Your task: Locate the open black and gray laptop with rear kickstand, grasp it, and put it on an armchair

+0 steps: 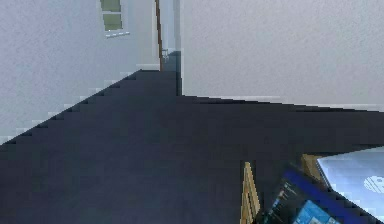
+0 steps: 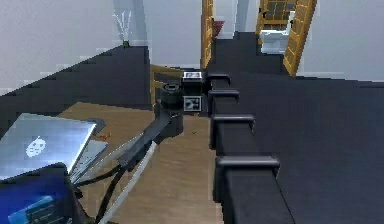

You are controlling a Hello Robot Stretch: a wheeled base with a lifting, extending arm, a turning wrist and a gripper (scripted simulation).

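The best match for the open black and gray laptop (image 2: 35, 203) is the dark-framed one with a lit blue screen at the near left corner of the arm side view. It is held tilted in the gripper, above the wooden worktop (image 2: 185, 185). I cannot make out its kickstand. Just beyond it lies a second laptop with a pale grey lid (image 2: 45, 145).

The gripper (image 2: 105, 188) reaches left from the arm (image 2: 235, 135), low over the worktop. Its thin fingers (image 2: 120, 157) point toward both laptops and end near them. I cannot tell how wide they stand, since the worktop lies behind them.

This looks like the lift after the grasp. To do it well:

- **Target:** keep hold of the dark laptop, not the grey lid beside it.
- **Speed:** move slowly, because a held screen will likely tip or slide under a sideways push.
- **Grip point:** keep the grip firm, and avoid brushing the grey-lidded neighbour.
- **Lift:** raise it straight up, clear of the worktop, before driving off over the dark floor (image 2: 330, 120).
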